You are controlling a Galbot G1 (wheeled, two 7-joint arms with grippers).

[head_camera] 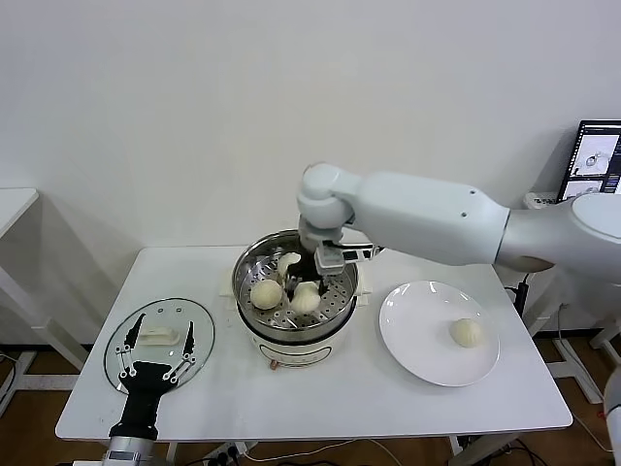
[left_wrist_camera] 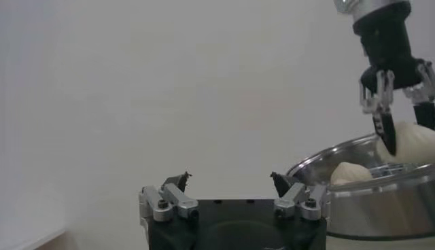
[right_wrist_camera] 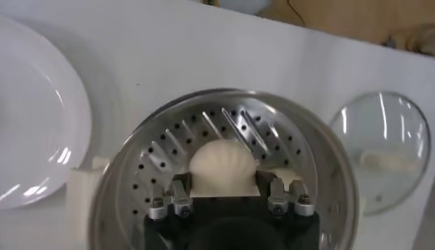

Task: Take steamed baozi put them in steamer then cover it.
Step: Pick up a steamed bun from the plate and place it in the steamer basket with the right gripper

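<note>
Steel steamer (head_camera: 294, 303) on the table (head_camera: 320, 398) has two baozi in; right tool (head_camera: 299, 274) is clenched on a third (right_wrist_camera: 221, 166), so lower it onto bare tray, then release. Left tool (head_camera: 155, 361) is spread over the cover (head_camera: 126, 335).

a plain white wall (head_camera: 194, 107) fills the back of the room. a white rectangular table (head_camera: 320, 403) stands before it on pale legs. the corner of a second white table (head_camera: 12, 204) shows at the left edge. at the far right a dark monitor (head_camera: 594, 160) glows. brown floor (head_camera: 24, 413) shows beneath, with cables trailing.
</note>
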